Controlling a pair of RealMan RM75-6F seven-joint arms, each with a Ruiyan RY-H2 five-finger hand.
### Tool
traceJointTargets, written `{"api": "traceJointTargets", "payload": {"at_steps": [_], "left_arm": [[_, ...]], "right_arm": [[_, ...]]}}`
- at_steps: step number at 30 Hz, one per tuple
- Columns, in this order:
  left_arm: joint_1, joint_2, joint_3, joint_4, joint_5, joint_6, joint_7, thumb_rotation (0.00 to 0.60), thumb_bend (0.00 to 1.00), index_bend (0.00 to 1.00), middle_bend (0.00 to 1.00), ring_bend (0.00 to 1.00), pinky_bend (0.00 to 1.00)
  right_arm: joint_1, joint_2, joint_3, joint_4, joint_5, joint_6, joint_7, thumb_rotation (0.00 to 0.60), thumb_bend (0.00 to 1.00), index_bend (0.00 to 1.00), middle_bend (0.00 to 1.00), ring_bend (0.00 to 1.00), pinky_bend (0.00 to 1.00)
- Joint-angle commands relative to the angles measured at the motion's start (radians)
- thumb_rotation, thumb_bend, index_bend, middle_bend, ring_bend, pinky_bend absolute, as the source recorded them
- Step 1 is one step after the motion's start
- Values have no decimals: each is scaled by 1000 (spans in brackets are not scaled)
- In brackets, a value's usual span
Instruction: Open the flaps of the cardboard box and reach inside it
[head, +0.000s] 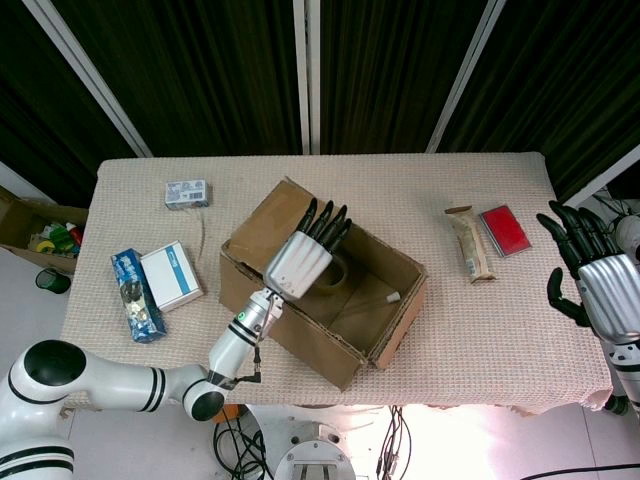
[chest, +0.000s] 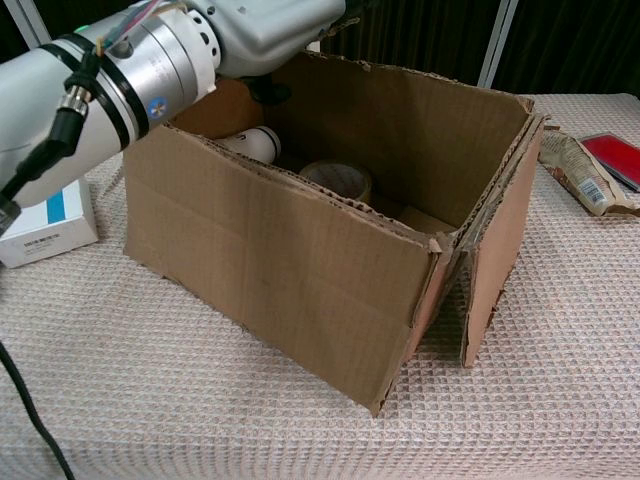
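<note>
The cardboard box (head: 300, 335) stands in the middle of the table with its top open, and it fills the chest view (chest: 280, 260). Its front right corner is split, so the end flap (chest: 492, 262) hangs loose. Inside lie a roll of tape (chest: 338, 180) and a white bottle (chest: 250, 143). My left hand (head: 296, 262) hovers over the box's left rear part with its fingers stretched out, holding nothing; in the chest view the left hand (chest: 270, 25) sits above the back left rim. My right hand (head: 592, 285) is at the table's right edge, fingers spread and empty.
A white box (head: 172, 274) and a blue packet (head: 135, 296) lie on the left, with a small carton (head: 187, 193) behind them. A snack packet (head: 470, 246) and a red item (head: 505, 230) lie on the right. Another cardboard box (head: 20, 228) sits on the floor at far left.
</note>
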Motion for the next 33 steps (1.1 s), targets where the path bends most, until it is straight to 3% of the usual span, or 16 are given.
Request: {"api": "traceJointTargets", "payload": {"at_steps": [1, 6, 10, 14, 19, 24, 28, 30, 33], "left_arm": [[13, 11, -24, 3, 20, 52, 31, 600, 322, 0, 0, 0, 122], [14, 49, -101, 55, 44, 96, -2, 600, 324, 0, 0, 0, 122], [2, 91, -162, 193, 74, 95, -79, 600, 324, 0, 0, 0, 122], [1, 116, -170, 329, 47, 36, -108, 600, 318, 0, 0, 0, 122], [31, 131, -165, 421, -7, -26, -173, 600, 300, 0, 0, 0, 121], [65, 152, -169, 432, -27, -31, -233, 600, 251, 0, 0, 0, 121], [107, 206, -200, 316, -23, 1, -350, 597, 208, 0, 0, 0, 122], [140, 255, -203, 217, -20, -6, -426, 527, 207, 0, 0, 0, 122], [245, 407, -162, -11, 16, -33, -590, 246, 161, 0, 0, 0, 122]], "right_arm": [[-1, -1, 1, -3, -2, -1, -5, 600, 778, 0, 0, 0, 0], [-4, 2, 4, -13, -5, 1, -14, 600, 778, 0, 0, 0, 0], [-6, 6, 5, -24, -5, -1, -25, 600, 778, 0, 0, 0, 0], [-9, 10, 5, -35, -9, -1, -36, 600, 778, 0, 0, 0, 0], [-10, 15, 8, -45, -8, -2, -44, 600, 778, 0, 0, 0, 0], [-4, 12, 11, -45, -7, -16, -45, 600, 778, 0, 0, 0, 0], [0, 5, 9, -37, -16, -23, -47, 600, 778, 0, 0, 0, 0], [-3, 3, 5, -31, -22, -23, -52, 600, 772, 0, 0, 0, 0], [-26, -22, -2, 5, -29, 12, -91, 600, 763, 0, 0, 0, 0]]}}
